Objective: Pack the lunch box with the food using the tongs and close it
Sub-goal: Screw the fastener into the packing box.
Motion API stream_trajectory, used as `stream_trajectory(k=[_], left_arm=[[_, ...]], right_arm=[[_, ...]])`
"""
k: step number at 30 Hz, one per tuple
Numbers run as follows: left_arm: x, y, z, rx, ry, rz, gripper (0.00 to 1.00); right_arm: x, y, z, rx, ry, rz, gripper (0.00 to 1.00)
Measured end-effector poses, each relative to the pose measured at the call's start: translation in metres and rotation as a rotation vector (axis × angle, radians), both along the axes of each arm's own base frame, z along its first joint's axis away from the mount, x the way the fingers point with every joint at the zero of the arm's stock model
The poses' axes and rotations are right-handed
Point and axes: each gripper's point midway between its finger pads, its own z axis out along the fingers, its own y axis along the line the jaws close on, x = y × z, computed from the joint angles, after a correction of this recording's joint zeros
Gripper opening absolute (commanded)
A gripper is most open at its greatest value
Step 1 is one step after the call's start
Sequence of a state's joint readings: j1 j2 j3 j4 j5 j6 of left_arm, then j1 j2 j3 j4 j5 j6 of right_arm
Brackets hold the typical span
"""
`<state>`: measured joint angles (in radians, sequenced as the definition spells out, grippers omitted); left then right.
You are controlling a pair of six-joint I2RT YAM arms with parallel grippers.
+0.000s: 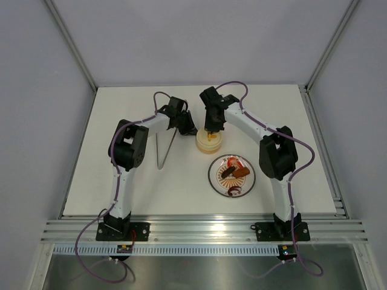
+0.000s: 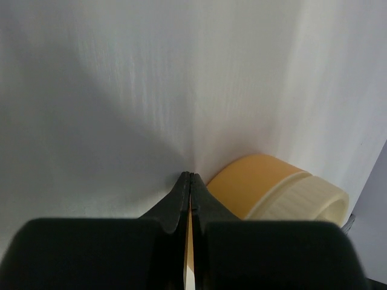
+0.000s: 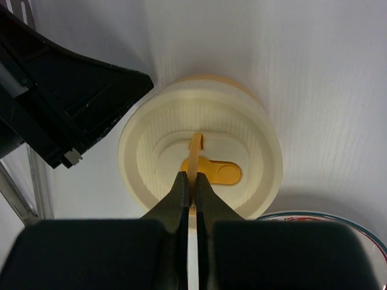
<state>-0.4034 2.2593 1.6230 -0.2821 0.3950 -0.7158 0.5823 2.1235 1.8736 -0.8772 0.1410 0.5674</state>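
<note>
Right wrist view showed my right hand (image 3: pixel 192 178) clenched on the yellow tab (image 3: pixel 195 148) of the lid (image 3: pixel 254 127), with the lunch box (image 1: pixel 201 144) closed on the desk (image 1: pixel 121 181). I judged a straight, slow lift best, with my left hand (image 2: pixel 190 178), clenched empty, bracing its side. The food (image 1: pixel 234 173) lay on the plate (image 1: pixel 213 178).

Cream lunch box (image 1: pixel 210 142), lid on, silver tongs (image 1: pixel 159 151) lying left of it, food (image 1: pixel 233 172) on plate (image 1: pixel 211 176)

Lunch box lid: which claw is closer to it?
Right. The right gripper pinches the yellow tab on the lid from above; the left gripper, shut, sits beside the lunch box, left of it.
</note>
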Motion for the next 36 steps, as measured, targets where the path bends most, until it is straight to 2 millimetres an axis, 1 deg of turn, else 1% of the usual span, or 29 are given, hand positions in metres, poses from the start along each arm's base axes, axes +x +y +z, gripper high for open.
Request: stream_trajectory(k=[4, 10, 14, 18, 22, 25, 26, 28, 31, 33, 34, 36], left_arm=[[-0.011, -0.005, 0.0, -0.016, -0.007, -0.012, 0.0], [-0.019, 0.0, 0.0, -0.028, -0.03, 0.002, 0.0], [-0.032, 0.004, 0.0, -0.025, -0.034, 0.009, 0.0], [-0.059, 0.003, -0.001, -0.016, -0.013, -0.006, 0.0], [-0.093, -0.008, -0.002, -0.008, 0.011, -0.054, 0.0], [-0.109, -0.012, 0.002, 0.007, 0.019, -0.078, 0.0], [-0.108, -0.011, 0.004, 0.01, 0.015, -0.075, 0.0], [-0.1, -0.003, 0.007, 0.019, 0.011, -0.049, 0.0], [-0.071, 0.023, 0.015, 0.046, -0.008, 0.031, 0.0], [-0.047, 0.037, 0.027, 0.052, -0.04, 0.08, 0.0], [-0.035, 0.043, 0.034, 0.055, -0.063, 0.1, 0.0], [-0.015, 0.048, 0.045, 0.054, -0.096, 0.119, 0.0]], right_arm=[[0.001, 0.0, 0.0, 0.018, 0.0, -0.037, 0.0], [0.001, -0.002, -0.001, 0.038, 0.007, -0.083, 0.0], [0.001, -0.005, -0.001, 0.05, 0.005, -0.11, 0.0], [0.002, -0.01, -0.001, 0.06, -0.001, -0.134, 0.0], [0.006, -0.012, -0.001, 0.067, -0.009, -0.134, 0.0], [0.006, -0.011, -0.001, 0.066, -0.021, -0.102, 0.0], [0.007, -0.011, -0.001, 0.066, -0.025, -0.092, 0.0], [0.007, -0.011, 0.0, 0.067, -0.032, -0.066, 0.0], [0.007, -0.012, -0.001, 0.064, -0.041, -0.032, 0.0], [0.006, -0.012, -0.001, 0.06, -0.044, -0.011, 0.0], [0.006, -0.012, 0.0, 0.061, -0.045, 0.005, 0.0], [0.005, -0.011, -0.001, 0.061, -0.046, 0.031, 0.0]])
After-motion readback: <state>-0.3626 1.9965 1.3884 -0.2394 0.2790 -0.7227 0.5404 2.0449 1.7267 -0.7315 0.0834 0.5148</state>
